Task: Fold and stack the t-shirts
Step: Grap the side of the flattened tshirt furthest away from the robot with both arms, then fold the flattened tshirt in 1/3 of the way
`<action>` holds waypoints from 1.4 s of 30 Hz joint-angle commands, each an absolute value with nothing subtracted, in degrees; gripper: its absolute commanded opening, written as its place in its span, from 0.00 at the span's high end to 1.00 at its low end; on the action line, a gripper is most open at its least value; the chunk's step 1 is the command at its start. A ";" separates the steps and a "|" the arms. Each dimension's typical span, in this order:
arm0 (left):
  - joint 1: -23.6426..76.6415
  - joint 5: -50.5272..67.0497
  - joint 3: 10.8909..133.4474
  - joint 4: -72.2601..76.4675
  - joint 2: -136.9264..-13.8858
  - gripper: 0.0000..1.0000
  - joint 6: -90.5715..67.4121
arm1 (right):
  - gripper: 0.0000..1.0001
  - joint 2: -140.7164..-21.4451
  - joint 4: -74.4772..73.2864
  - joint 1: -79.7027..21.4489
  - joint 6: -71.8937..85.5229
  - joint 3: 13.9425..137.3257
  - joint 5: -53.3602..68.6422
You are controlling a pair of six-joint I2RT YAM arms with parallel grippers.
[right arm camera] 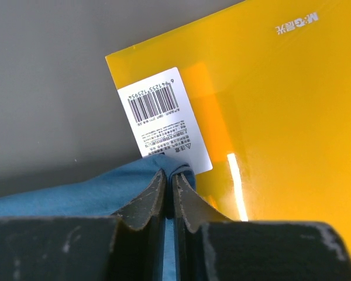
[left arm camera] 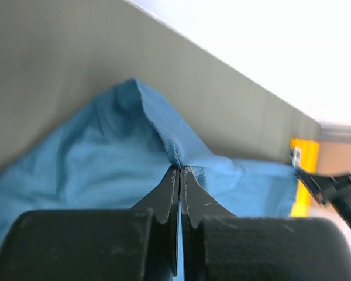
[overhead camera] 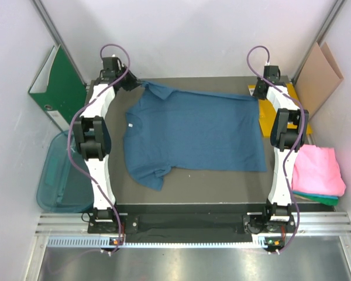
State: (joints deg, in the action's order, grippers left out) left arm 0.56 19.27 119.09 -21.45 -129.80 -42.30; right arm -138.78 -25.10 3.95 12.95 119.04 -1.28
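Left gripper (left arm camera: 179,168) has its jaws pressed together on a raised corner of the dark blue short-sleeved cloth t-shirt (overhead camera: 199,132), at the upper left of the top view. Right gripper (right arm camera: 168,172) is likewise clamped on the shirt's other far corner, at the upper right. Between them the shirt lies spread across the grey table (overhead camera: 222,190), collar toward the left. A folded pink cloth t-shirt (overhead camera: 323,164) rests on a teal-green one (overhead camera: 316,198) at the lower right, beside the right arm.

Both bites look shallow (only the cloth's edge shows between the tips), so an uneven pull could slip one corner free and skew the fold. The right pinch also sits on the glossy yellow plastic folder (right arm camera: 281,117), which could be dragged along.
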 commanded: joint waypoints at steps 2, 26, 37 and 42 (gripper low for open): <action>0.35 21.88 111.72 -25.13 -120.43 1.00 -42.72 | 0.92 -134.04 -26.98 4.40 12.13 120.94 1.13; -4.66 23.99 109.69 -53.61 -112.68 1.00 -38.32 | 0.95 -114.87 -34.80 4.39 12.39 99.94 9.58; -4.66 24.34 98.44 -57.57 -106.96 1.00 -35.95 | 0.96 -115.66 -37.88 4.31 14.15 95.01 9.76; -4.66 27.15 99.92 -57.13 -106.61 1.00 -36.04 | 0.95 -116.63 -39.28 4.31 14.33 94.48 8.97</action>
State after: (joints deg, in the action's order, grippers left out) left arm -4.36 23.83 98.52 -57.19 -110.59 -37.08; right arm -117.34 -37.87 3.92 13.69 94.83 9.13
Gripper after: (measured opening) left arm 0.011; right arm 0.052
